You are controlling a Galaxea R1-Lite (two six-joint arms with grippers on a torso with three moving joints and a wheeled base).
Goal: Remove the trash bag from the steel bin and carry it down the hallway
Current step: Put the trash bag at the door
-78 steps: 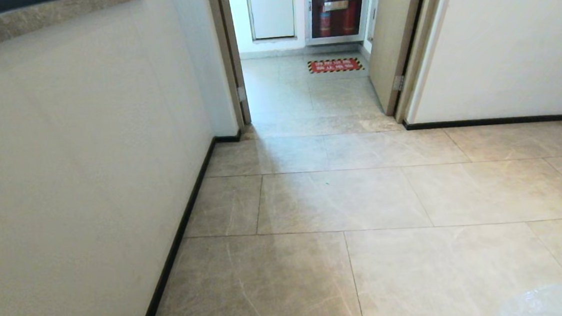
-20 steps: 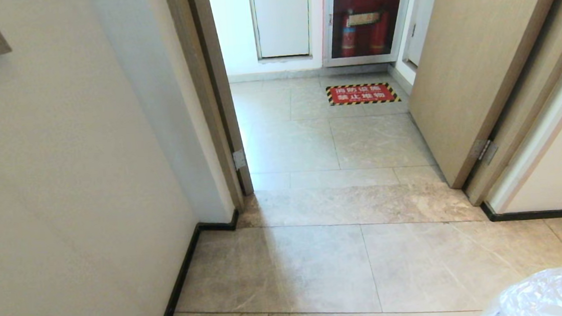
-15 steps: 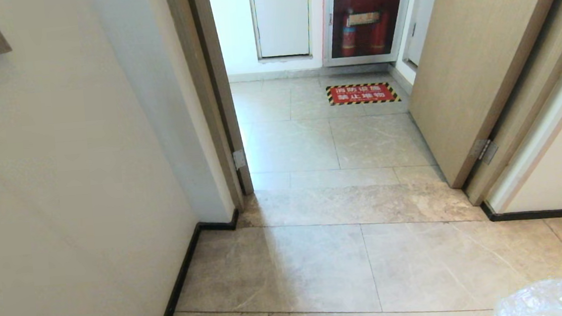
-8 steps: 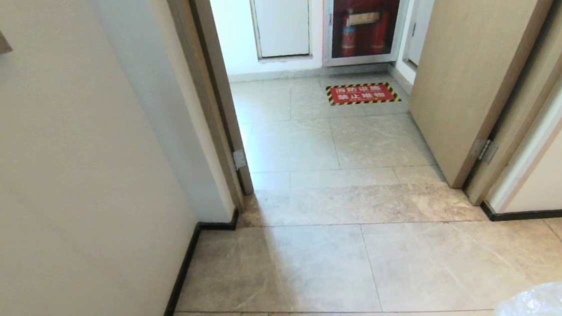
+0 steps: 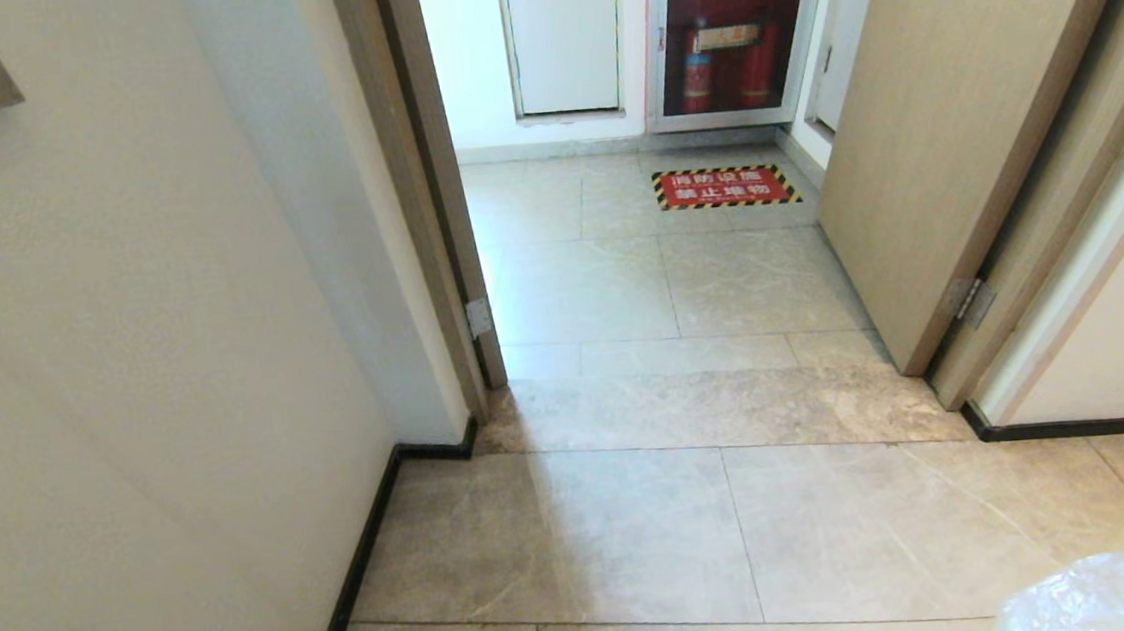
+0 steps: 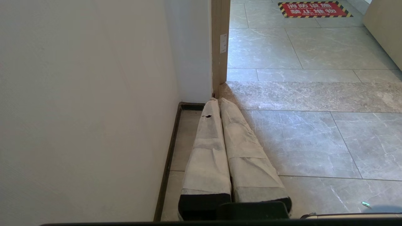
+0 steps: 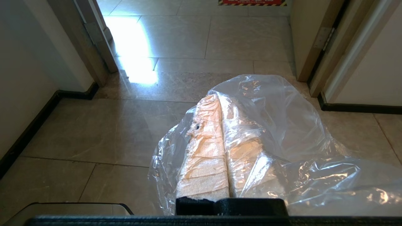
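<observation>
Right gripper [image 7: 216, 103] slants down and forward, low over the floor, its two cloth-wrapped fingers [image 7: 204, 147] pressed together along their whole length. The trash bag [image 7: 282, 131] is pinched between them: clear, crinkled film drapes over the right-hand finger and billows out to that side and ahead of the tips, with a smaller fold hanging past the other finger. In the head view only a glossy corner of the bag [image 5: 1111, 593] shows at the bottom right; neither arm appears there. Left gripper [image 6: 218, 100] is posed the same way, slanting down and forward, cloth-wrapped fingers [image 6: 207, 157] closed against each other with nothing between them; one finger has a small dark hole near its tip. It sits close beside the pale wall [image 6: 88, 94], tips aimed at the foot of the brown door frame [image 6: 220, 47] where the black skirting [image 6: 166, 163] ends. The hallway [image 5: 638, 520] has large grey-beige tiles and leads through an open doorway; the wooden door [image 5: 948, 125] stands swung back on the right. Beyond the threshold lies a red floor sign [image 5: 724, 187] with a yellow-black striped border, and behind it a glass cabinet holding red fire extinguishers [image 5: 728, 67]. No steel bin appears in any view.
</observation>
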